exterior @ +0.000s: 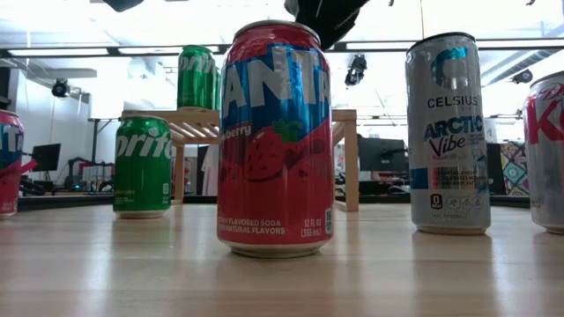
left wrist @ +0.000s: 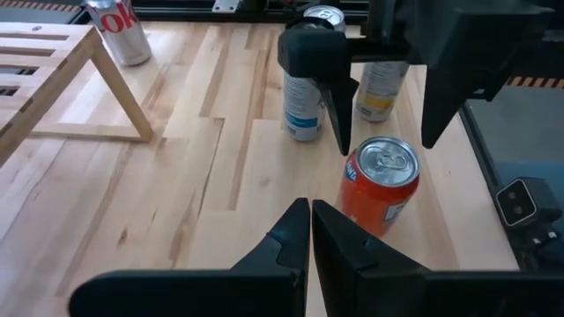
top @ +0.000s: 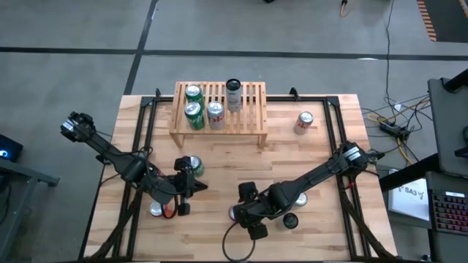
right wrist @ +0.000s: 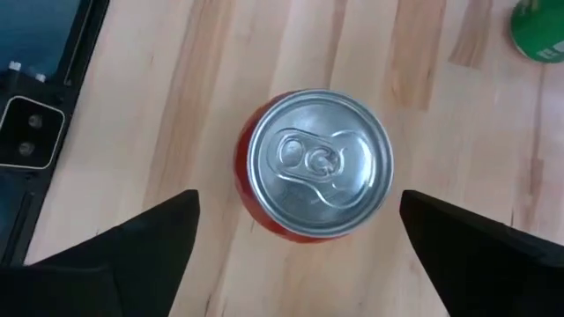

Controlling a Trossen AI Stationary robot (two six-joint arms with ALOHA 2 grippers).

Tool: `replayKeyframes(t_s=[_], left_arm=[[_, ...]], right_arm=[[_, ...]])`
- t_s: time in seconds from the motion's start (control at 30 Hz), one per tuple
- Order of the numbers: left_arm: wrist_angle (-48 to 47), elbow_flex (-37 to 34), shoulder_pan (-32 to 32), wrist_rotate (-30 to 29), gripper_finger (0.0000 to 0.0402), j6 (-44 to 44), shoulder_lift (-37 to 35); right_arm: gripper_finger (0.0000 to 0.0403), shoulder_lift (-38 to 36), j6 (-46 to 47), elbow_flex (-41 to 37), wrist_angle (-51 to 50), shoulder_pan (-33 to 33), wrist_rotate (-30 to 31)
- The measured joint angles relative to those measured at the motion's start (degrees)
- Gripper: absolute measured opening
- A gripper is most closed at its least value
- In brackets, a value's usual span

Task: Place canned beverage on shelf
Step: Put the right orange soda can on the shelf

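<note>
right claw (right wrist: 300, 233): we see its fingers (right wrist: 132, 242) spread wide apart, one on each side of the red soda can (right wrist: 315, 167), directly above it and touching neither side; the can stands upright on the table, not gripped.
red soda can: it stands well in front of the shelf (top: 218, 109), near the table's front edge, below the shelf's right half in the overhead view.
left claw (left wrist: 310, 231): we see its two fingers pressed together with nothing between them; it hangs well in front of the shelf's left half, pointing toward the red soda can.
shelf: a low light-wood rack with a slatted top, at the back of the table (top: 219, 157).
on the shelf: two green cans (top: 194, 106) at the left, a silver can with red print (top: 216, 114) just beside them, and a tall silver can (top: 233, 95) a little to the right and further back.
in front of the shelf: a green can (top: 191, 165) stands on the table near the left claw.
right of the shelf: a red and silver can (top: 304, 122) stands alone on the table, well apart from the rack.
by the red soda can: a tall white and blue can (exterior: 447, 132) stands near it, further from the shelf's left end than the soda can.
</note>
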Motion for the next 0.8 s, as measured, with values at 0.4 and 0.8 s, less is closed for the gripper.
replayKeyframes(t_s=[0.4, 0.8], left_arm=[[0.1, 0.0, 0.0, -1.5, 0.0000, -0.2, -0.1], [0.6, 0.0, 0.0, -4.4, 0.0000, 0.7, -0.1]], right_arm=[[0.0381, 2.3, -0.7, 0.0, 2.4, -1.6, -0.4], [0.0362, 5.2, -0.5, 0.0, 5.2, -1.9, -1.6]])
